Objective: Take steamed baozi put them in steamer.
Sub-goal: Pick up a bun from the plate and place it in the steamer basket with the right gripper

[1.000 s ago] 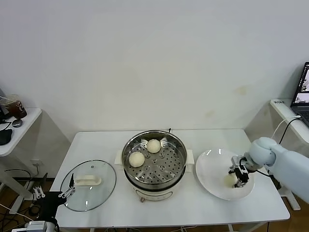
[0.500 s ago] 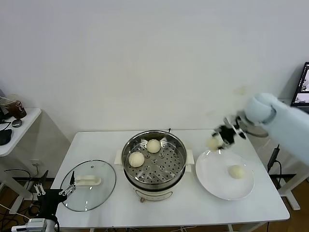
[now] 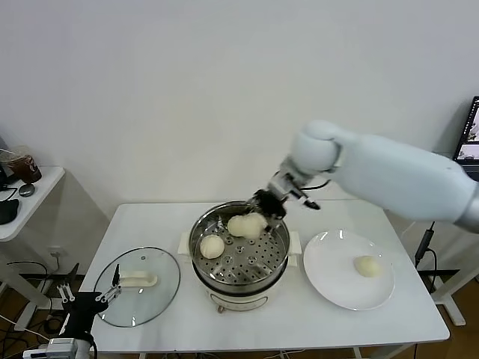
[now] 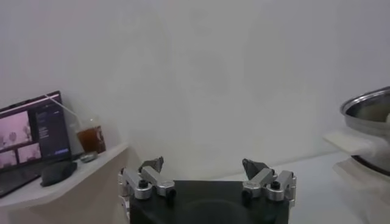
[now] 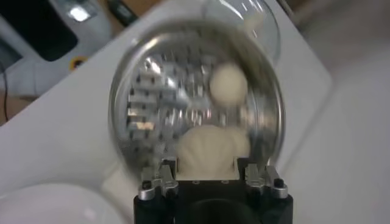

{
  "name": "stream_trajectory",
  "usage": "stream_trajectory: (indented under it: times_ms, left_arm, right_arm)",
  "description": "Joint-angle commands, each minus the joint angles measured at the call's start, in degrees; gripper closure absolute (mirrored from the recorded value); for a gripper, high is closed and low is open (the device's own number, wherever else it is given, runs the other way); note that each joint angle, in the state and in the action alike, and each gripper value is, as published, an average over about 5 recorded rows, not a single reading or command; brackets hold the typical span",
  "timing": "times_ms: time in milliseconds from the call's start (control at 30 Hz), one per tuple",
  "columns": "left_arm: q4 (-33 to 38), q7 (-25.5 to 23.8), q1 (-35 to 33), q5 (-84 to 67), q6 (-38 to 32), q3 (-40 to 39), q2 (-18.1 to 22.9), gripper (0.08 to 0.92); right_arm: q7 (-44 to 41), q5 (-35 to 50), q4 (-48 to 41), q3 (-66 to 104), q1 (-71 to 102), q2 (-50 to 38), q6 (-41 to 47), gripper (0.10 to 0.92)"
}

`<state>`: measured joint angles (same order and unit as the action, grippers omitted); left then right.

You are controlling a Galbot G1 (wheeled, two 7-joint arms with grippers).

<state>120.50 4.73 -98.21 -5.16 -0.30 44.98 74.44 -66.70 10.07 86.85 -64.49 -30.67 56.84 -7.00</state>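
The steamer [image 3: 224,267] is a shiny perforated steel basket on a cream cooker base at the table's middle. Two baozi lie in it, one at the back [image 3: 236,226] and one at the left [image 3: 212,246]. My right gripper [image 3: 263,212] is over the basket's back right part, shut on a third baozi [image 3: 257,223] well above the floor. In the right wrist view the held baozi [image 5: 210,151] sits between the fingers [image 5: 166,178], above the steamer [image 5: 146,91], with another baozi [image 5: 228,82] beyond it. A fourth baozi [image 3: 366,265] lies on the white plate [image 3: 329,277]. My left gripper [image 3: 91,294] is parked low at the left, open and empty [image 4: 204,171].
The glass lid [image 3: 138,299] with a cream handle lies on the table left of the steamer. The plate is to the steamer's right. A side shelf [image 3: 22,202] with a cup stands at the far left. A laptop [image 3: 471,142] is at the far right.
My right gripper picked one baozi off the plate, lifted it and carried it left to above the steamer. One baozi stays on the plate. The left arm has barely moved.
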Motion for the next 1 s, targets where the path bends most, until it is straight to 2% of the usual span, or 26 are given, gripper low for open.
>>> stream_trajectory:
  times_ms: [33, 333, 867, 1000]
  left_arm:
    - [0.0, 0.0, 0.0, 0.2, -0.1, -0.2, 0.1, 0.177]
    - [-0.1, 0.1, 0.0, -0.3, -0.2, 0.8, 0.1, 0.177]
    - [-1.4, 0.2, 0.1, -0.7, -0.6, 1.5, 0.2, 0.177]
    - [-1.5, 0.1, 0.2, -0.7, -0.5, 1.5, 0.2, 0.177]
  right_arm:
    - [1.6, -7.3, -1.1, -9.0, -1.3, 14.3, -12.2, 0.448]
    - [0.7, -19.4, -3.7, -10.0, 2.8, 14.8, -18.5, 0.448]
    - [0.5, -18.0, -2.6, -9.9, 4.3, 13.9, -18.6, 0.431]
    - [0.1, -16.8, -2.5, -8.6, 3.4, 13.0, -18.5, 0.348]
